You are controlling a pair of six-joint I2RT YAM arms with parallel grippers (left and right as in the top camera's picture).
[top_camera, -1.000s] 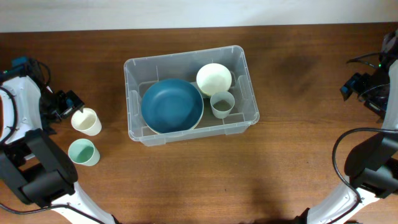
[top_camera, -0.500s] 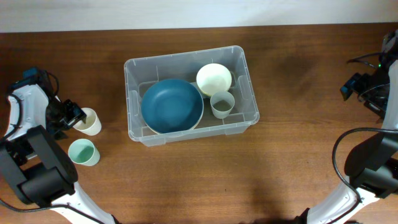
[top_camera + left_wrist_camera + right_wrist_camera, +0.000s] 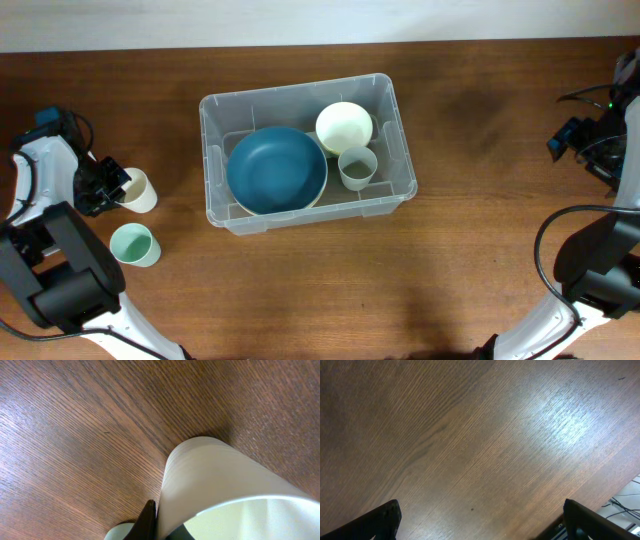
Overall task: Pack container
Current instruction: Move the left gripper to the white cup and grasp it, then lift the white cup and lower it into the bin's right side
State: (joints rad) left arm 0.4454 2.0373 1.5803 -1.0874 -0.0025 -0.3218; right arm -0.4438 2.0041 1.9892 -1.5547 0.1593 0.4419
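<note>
The container (image 3: 290, 91), a clear plastic bin, sits mid-table and holds a blue bowl (image 3: 277, 169), a cream bowl (image 3: 344, 127) and a grey-green cup (image 3: 357, 167). Left of it a cream cup (image 3: 138, 190) stands on the wood. My left gripper (image 3: 112, 187) is shut on that cup's rim. In the left wrist view the cream cup (image 3: 220, 485) fills the lower right of the frame, its wall pinched in the left gripper (image 3: 159, 526) by a black finger (image 3: 148, 521) outside and the other inside. My right gripper (image 3: 577, 137) hangs open at the far right over bare wood, its fingertips (image 3: 385, 517) wide apart.
A mint-green cup (image 3: 133, 244) stands just in front of the cream one, and its rim (image 3: 117, 533) shows at the bottom of the left wrist view. The table's edge and a cable (image 3: 620, 500) show at the right wrist view's lower right.
My left gripper moved in onto the cream cup and closed on its rim. The cup shifted slightly. The right arm has not moved.
</note>
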